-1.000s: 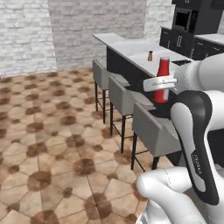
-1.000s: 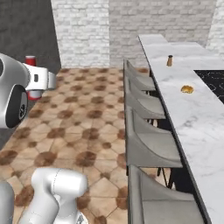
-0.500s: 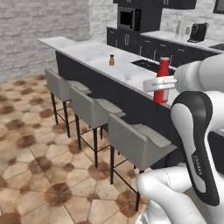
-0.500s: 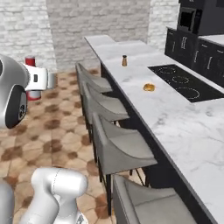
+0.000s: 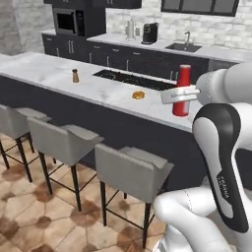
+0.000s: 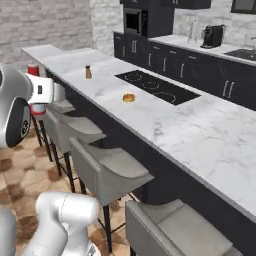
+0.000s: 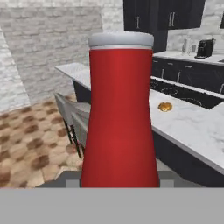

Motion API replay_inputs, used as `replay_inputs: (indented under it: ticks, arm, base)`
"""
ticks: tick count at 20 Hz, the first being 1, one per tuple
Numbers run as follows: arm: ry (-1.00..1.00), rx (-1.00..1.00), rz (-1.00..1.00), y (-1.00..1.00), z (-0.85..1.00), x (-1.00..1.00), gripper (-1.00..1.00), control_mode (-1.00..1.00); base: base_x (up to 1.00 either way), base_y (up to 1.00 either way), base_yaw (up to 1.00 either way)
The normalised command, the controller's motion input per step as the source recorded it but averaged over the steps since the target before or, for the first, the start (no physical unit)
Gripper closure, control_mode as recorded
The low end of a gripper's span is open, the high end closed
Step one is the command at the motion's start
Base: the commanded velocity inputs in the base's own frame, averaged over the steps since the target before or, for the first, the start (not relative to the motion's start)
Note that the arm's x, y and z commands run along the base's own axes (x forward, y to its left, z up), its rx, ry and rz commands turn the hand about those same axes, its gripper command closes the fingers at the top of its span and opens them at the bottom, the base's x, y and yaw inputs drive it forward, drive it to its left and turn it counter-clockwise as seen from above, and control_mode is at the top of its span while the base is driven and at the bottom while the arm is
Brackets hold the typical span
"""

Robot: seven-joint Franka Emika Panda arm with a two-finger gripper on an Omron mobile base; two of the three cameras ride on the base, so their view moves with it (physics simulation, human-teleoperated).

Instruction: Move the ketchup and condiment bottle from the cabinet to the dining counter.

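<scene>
Red plastic fills your hand camera: the ketchup (image 7: 120,118) stands upright right in front of the lens, whitish cap on top, its base sitting down between the dark finger tips. Your end effector (image 5: 180,95) is clamped around that bottle at mid-height, and in the left base view you can see it held upright in the air, short of the dining desk (image 5: 54,74) and not above it. From the right base view the ketchup (image 6: 35,90) peeks out behind the white wrist, off the end of the desk (image 6: 200,130) on the stool side.

Look along the marble and you have a small brown shaker-like bottle (image 5: 75,76) standing alone on the far stretch, well apart from your load. Nearer, a small round golden-brown item (image 5: 139,95) lies on the white top, just beside the black cooktop (image 5: 128,79) set into the desk. The same round item (image 7: 165,106) shows in your hand view, to the right of the ketchup and beyond it.

Grey stools (image 5: 130,170) line the near side of the dark base, three of them in the left base view, tucked close under the overhang. Behind the desk, the back counter against the pale brick wall carries a black coffee machine (image 5: 149,33), and a sink (image 5: 184,47) is set into it, with a built-in microwave (image 5: 65,21) in the tall dark cupboards to the left. Patterned brown tile floor (image 5: 29,216) runs under the stools.
</scene>
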Motion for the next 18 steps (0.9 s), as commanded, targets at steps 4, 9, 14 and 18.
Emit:
replay_inputs:
  ticks: [4,9,14,18]
  arm:
    - [0.00,0.00,0.00,0.00,0.00,0.00,1.00,1.00]
    - [0.00,0.00,0.00,0.00,0.00,0.00,1.00,1.00]
    - [0.00,0.00,0.00,0.00,0.00,0.00,1.00,1.00]
    - [0.00,0.00,0.00,0.00,0.00,0.00,1.00,1.00]
  base:
    - [0.26,0.24,-0.77]
    - [0.35,0.25,-0.69]
    - [0.34,0.12,-0.58]
    - [0.54,0.21,-0.31]
